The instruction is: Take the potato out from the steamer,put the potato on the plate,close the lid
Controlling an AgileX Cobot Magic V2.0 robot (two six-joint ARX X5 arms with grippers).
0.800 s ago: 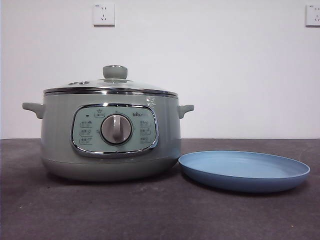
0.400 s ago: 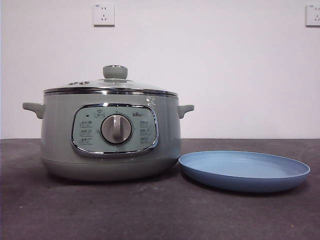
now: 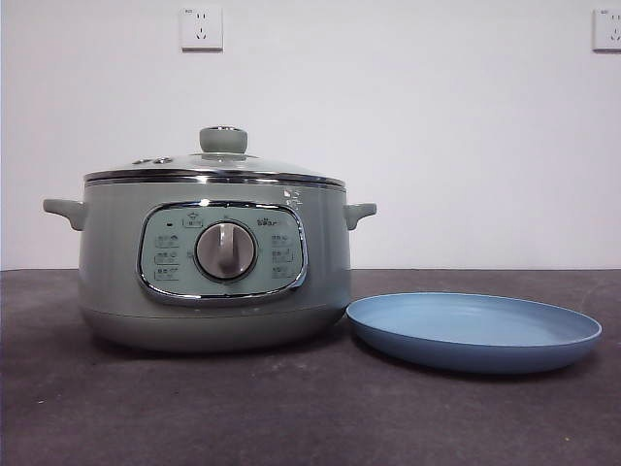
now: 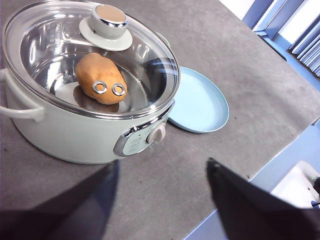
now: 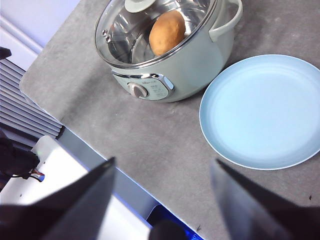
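Note:
The pale green steamer [image 3: 213, 262] stands left of centre on the dark table, with its glass lid [image 3: 215, 167] seated on the rim. Through the glass, the orange-brown potato [image 4: 100, 77] [image 5: 167, 30] lies inside on the pot's floor. The blue plate [image 3: 473, 332] [image 4: 200, 102] [image 5: 262, 112] rests bare beside the steamer on its right, almost touching it. My left gripper [image 4: 162, 200] hovers high above the table in front of the steamer, open and holding nothing. My right gripper [image 5: 162, 200] is likewise open, well above the table's front edge. Neither gripper shows in the front view.
Two wall sockets [image 3: 201, 28] sit high on the white wall behind. The table's front edge [image 5: 75, 135] drops off to a white base [image 5: 55, 170] below. Blue window frames [image 4: 280, 20] lie beyond the table's right end.

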